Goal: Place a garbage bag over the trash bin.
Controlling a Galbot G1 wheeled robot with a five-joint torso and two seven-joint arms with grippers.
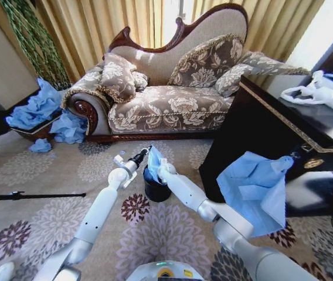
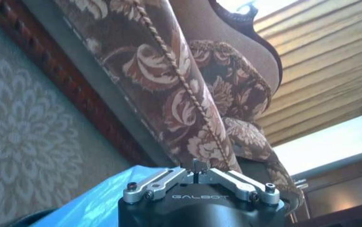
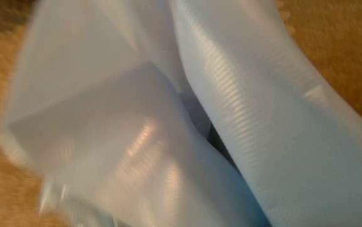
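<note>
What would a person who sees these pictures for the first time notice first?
Probably the two white arms meeting low over the patterned carpet: the left gripper and the right gripper both reach the light-blue garbage bag raised above the small black trash bin. Behind them stands an ornate floral sofa, and a larger blue plastic sheet hangs down the dark cabinet on the robot's right.

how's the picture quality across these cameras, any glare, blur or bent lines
Head view: window backlight blows out behind the sofa, and wide-angle bending curves the dark cabinet. Left wrist view: the sofa is fairly sharp, with glare at the upper corner. Right wrist view: the garbage bag sits too close and is soft and blurred, with pale sheen streaks.
</note>
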